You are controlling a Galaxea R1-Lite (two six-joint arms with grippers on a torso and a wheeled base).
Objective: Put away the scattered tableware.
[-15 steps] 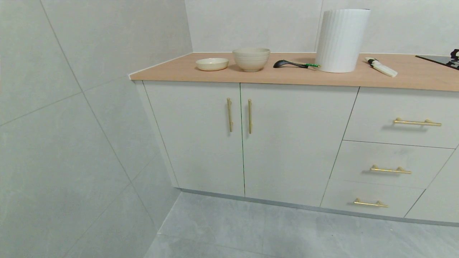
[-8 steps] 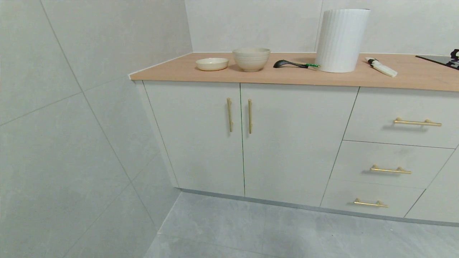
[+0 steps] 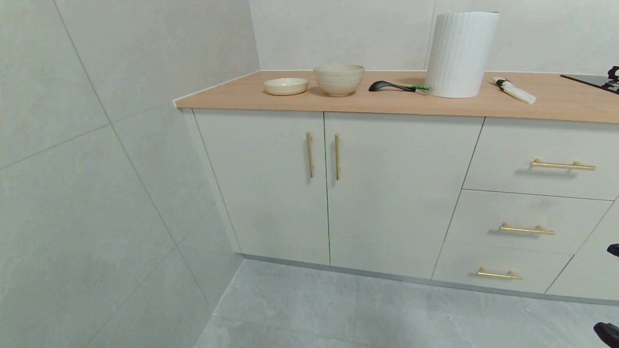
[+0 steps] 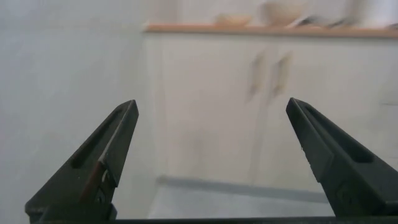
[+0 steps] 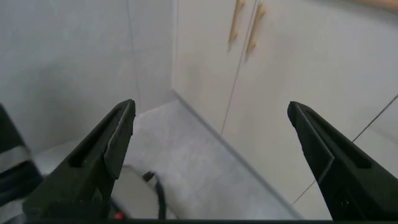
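On the wooden countertop [image 3: 387, 101] lie a shallow cream dish [image 3: 286, 86], a ribbed cream bowl [image 3: 338, 79], a black ladle [image 3: 396, 87] with a green-banded handle, and a white-handled utensil [image 3: 513, 90]. A tall white ribbed container [image 3: 462, 54] stands between the ladle and that utensil. My right gripper [image 3: 611, 291] shows two dark fingertips at the right edge, low beside the drawers, far from the tableware. In its wrist view the right gripper [image 5: 210, 107] is open and holds nothing, facing the cabinet doors. My left gripper [image 4: 210, 104] is open too, facing the cabinet [image 4: 261, 106] from a distance.
Below the counter are two closed doors with gold handles [image 3: 323, 155] and three closed drawers [image 3: 527, 193] to the right. A tiled wall [image 3: 96, 169] closes in the left side. A dark cooktop [image 3: 597, 79] sits at the far right of the counter. Grey floor lies ahead.
Two dark fingertips of the right gripper have come into the head view at its right edge. The tableware and the cabinet are unchanged.
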